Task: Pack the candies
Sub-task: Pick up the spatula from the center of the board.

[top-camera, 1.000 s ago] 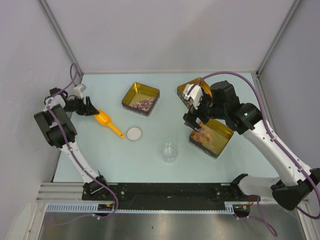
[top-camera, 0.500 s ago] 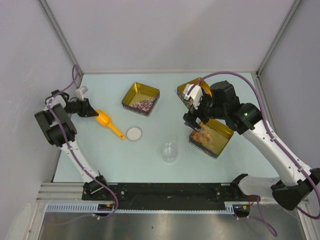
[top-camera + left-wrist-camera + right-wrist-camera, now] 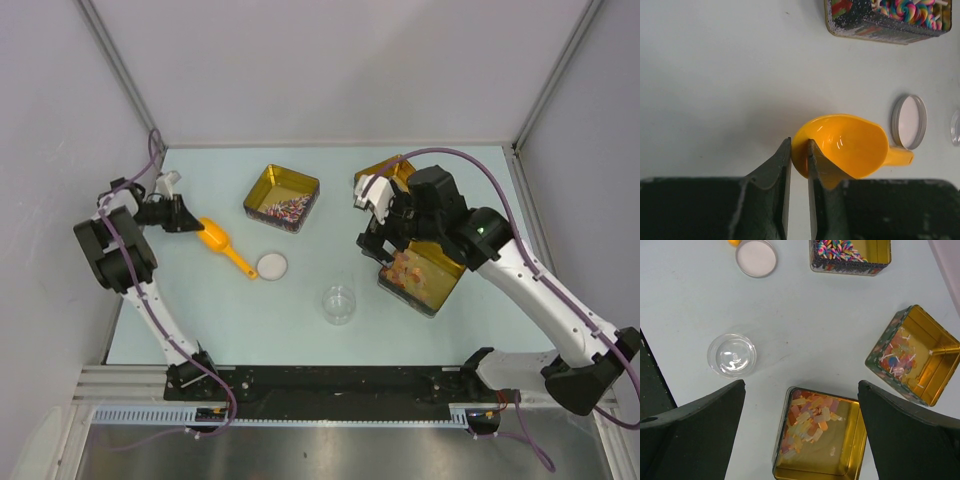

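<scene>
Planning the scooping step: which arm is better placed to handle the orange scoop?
Left: the left gripper pinches the orange scoop at its rim, while the right gripper hangs open above a gold tin.

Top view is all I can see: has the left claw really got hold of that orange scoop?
Observer: Yes. The left wrist view shows the left gripper pinching the rim of the scoop, one finger on either side of it.
Operator: Anything in the scoop?
Observer: No, its bowl is empty.
Operator: And the right claw?
Observer: The right gripper is wide open above a tin holding flat orange and yellow candies.
</scene>
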You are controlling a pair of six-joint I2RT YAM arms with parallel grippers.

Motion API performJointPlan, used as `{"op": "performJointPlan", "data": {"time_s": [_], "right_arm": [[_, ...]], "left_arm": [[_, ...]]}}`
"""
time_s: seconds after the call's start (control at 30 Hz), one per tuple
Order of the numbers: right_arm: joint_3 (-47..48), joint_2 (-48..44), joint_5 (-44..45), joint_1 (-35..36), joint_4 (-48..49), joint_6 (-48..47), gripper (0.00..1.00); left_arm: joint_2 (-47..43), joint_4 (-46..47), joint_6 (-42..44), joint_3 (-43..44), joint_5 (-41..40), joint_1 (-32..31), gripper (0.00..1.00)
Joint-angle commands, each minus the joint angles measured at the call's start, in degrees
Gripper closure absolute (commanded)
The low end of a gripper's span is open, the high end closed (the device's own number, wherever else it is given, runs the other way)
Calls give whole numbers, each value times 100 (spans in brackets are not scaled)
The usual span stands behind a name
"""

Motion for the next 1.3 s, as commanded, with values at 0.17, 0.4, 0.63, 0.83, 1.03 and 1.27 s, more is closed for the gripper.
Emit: {"op": "performJointPlan", "data": {"time_s": [0.17, 0.4, 0.63, 0.83, 1.03, 1.27], "right_arm": [[511, 378, 281, 290, 256, 83, 0], [1144, 852, 544, 615, 353, 153, 0], [1777, 1441, 1115, 931, 739, 452, 0], [2076, 1898, 1362, 1090, 1082, 654, 0], [2375, 2364, 1766, 1310, 1399, 602, 0], [2630, 2637, 1574, 1494, 1407, 697, 0]], "left_arm": [[-1773, 1072, -1324, -914, -407, -52, 100], [-2949, 632, -1710, -1169, -609, -61, 100], [-3908, 553, -2493, -1126, -626, -350, 100], [-4235, 720, -3257, -906, -935, -887, 99], [-4025, 948, -4830, -292, -671, -1177, 100], [-4130, 1466, -6200, -272, -769, -1406, 100]]}}
